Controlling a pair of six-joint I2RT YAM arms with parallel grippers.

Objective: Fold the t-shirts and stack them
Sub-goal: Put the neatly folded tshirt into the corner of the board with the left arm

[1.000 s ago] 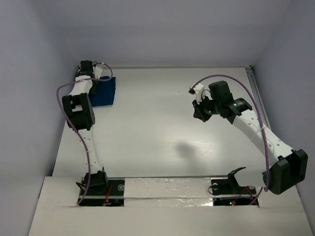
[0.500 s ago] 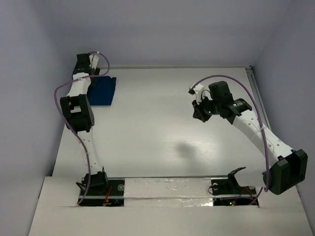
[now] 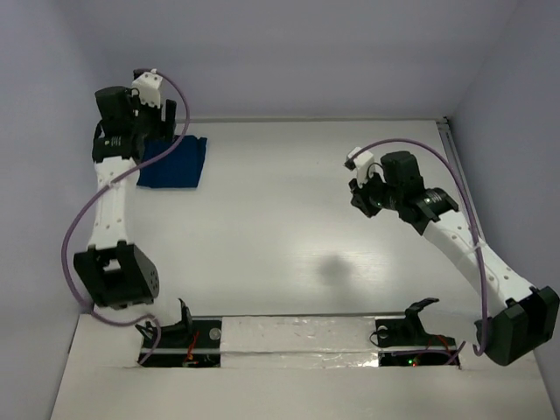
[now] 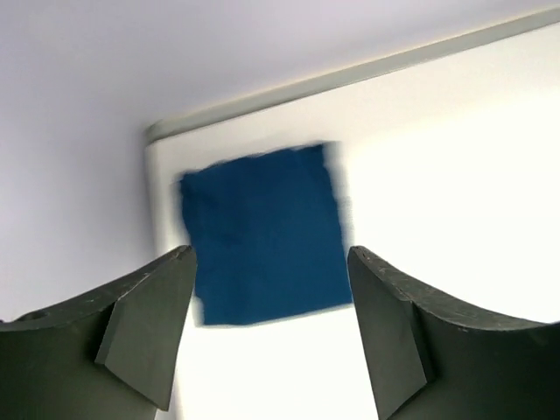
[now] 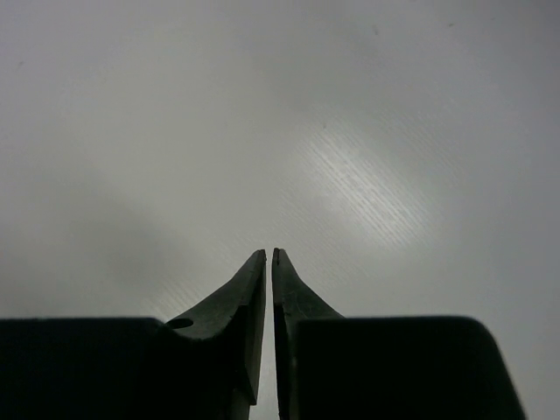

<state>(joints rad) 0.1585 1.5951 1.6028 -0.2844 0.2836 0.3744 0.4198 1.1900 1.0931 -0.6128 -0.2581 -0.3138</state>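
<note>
The dark navy blue t-shirt [image 3: 178,163] lies folded into a small rectangle at the table's far left corner; its print is hidden. It also shows in the left wrist view [image 4: 262,234]. My left gripper [image 3: 147,112] is open and empty, raised above and just left of the shirt; in its wrist view the gripper [image 4: 271,262] frames the shirt's near edge. My right gripper [image 3: 361,197] is shut and empty, hovering over bare table at the right; its wrist view shows the gripper [image 5: 269,255] with jaws pressed together.
The white table [image 3: 280,236] has a raised rail along its far edge [image 3: 315,120] and right edge [image 3: 455,166]. Grey walls close in on the left, back and right. The arm bases [image 3: 175,332] sit at the near edge.
My left arm has swung back and up to the left, off the folded shirt, with its elbow now low at the left. The right gripper drifted slightly right.
</note>
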